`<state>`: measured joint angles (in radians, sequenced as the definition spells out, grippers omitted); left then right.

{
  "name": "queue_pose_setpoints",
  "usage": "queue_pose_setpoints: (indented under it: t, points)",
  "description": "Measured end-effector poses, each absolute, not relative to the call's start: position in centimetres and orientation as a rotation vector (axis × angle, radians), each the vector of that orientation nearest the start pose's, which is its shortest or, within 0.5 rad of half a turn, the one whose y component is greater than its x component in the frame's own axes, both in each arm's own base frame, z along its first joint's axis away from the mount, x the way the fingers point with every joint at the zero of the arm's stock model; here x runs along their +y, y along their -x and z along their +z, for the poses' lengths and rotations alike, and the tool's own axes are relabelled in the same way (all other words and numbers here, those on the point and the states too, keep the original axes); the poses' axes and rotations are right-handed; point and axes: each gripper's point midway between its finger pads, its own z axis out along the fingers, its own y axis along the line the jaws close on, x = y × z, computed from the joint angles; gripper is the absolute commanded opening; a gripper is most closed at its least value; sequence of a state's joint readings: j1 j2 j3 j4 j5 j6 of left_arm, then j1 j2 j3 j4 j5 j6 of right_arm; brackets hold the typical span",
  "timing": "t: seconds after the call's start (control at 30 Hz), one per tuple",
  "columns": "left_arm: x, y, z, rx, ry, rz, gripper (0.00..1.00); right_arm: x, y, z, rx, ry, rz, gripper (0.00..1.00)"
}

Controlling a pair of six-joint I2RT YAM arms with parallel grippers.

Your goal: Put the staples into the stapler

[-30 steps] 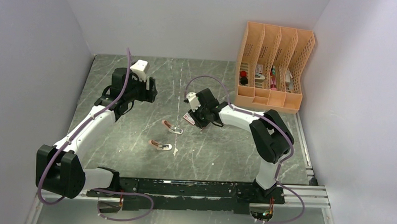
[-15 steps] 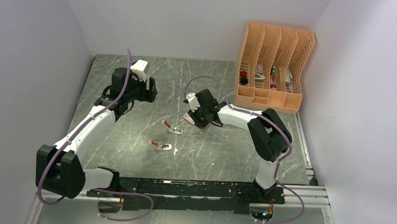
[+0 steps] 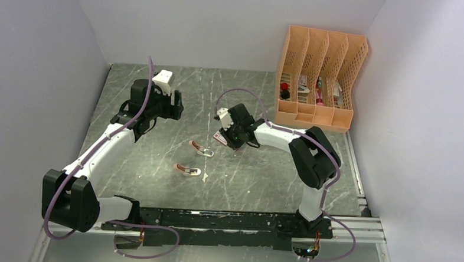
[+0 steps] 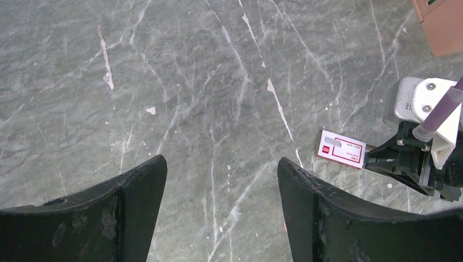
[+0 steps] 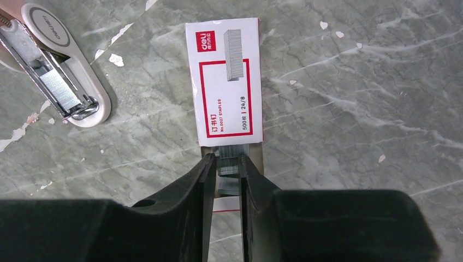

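Item: red-and-white cardboard staple box (image 5: pixel 226 82), flat on grey marbled bench (image 5: pixel 355 109). Right claw (image 5: pixel 226 161) pinches silvery staple strip (image 5: pixel 229 152) at box's 6 o'clock end. Pale pink plastic stapler (image 5: pixel 71 93), opened, at 10 o'clock. Left claw (image 4: pixel 218 180) spread, empty. Status, judged: strip extraction in hand; loading and closing outstanding.

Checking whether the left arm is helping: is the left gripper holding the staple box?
No, the left gripper stands open and empty; the staple box lies apart from it.

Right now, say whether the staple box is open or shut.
Open: staples poke from the staple box at its near end, inside the right claw.
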<state>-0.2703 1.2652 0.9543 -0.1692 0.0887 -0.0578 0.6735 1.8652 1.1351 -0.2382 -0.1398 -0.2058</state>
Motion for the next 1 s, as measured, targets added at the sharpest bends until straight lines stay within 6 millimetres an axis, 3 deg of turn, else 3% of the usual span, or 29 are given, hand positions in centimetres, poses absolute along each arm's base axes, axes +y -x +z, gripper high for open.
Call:
queue_pose_setpoints:
  t: [0.4, 0.73, 1.0]
  points:
    - [-12.2, -37.5, 19.6, 2.044, -0.272, -0.291, 0.79, 27.9, -32.4, 2.2, 2.292, 1.136, 0.357, 0.23]
    - [-12.1, -37.5, 19.6, 2.044, -0.269, -0.287, 0.79, 28.1, -32.7, 4.5, 2.25, 1.113, 0.365, 0.23]
    - [-12.1, -37.5, 19.6, 2.044, -0.269, -0.286, 0.79, 28.0, -32.7, 5.1, 2.242, 1.109, 0.367, 0.25]
